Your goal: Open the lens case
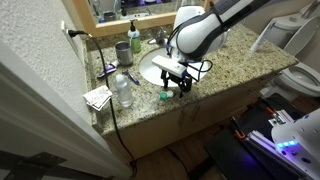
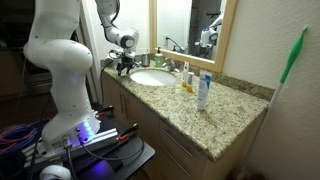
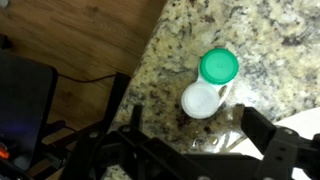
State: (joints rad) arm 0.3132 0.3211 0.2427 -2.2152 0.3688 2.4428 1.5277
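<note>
The lens case lies flat on the granite counter, its green cap (image 3: pixel 218 66) beside its white cap (image 3: pixel 203 99). In an exterior view it is a small green speck (image 1: pixel 165 97) near the counter's front edge, in front of the sink. My gripper (image 3: pixel 196 135) is open, its two dark fingers spread wide, hovering just above the counter with the case just beyond the fingertips, not between them. The gripper also shows in both exterior views (image 1: pixel 178 84) (image 2: pixel 125 66). Nothing is held.
A white sink (image 1: pixel 158 66) is behind the case. A clear water bottle (image 1: pixel 123 88), papers (image 1: pixel 98 97) and a grey cup (image 1: pixel 121 50) stand alongside. A white tube (image 2: pixel 203 92) and a small yellow-labelled bottle (image 2: pixel 186 80) stand past the sink. The counter edge drops off just beside the case.
</note>
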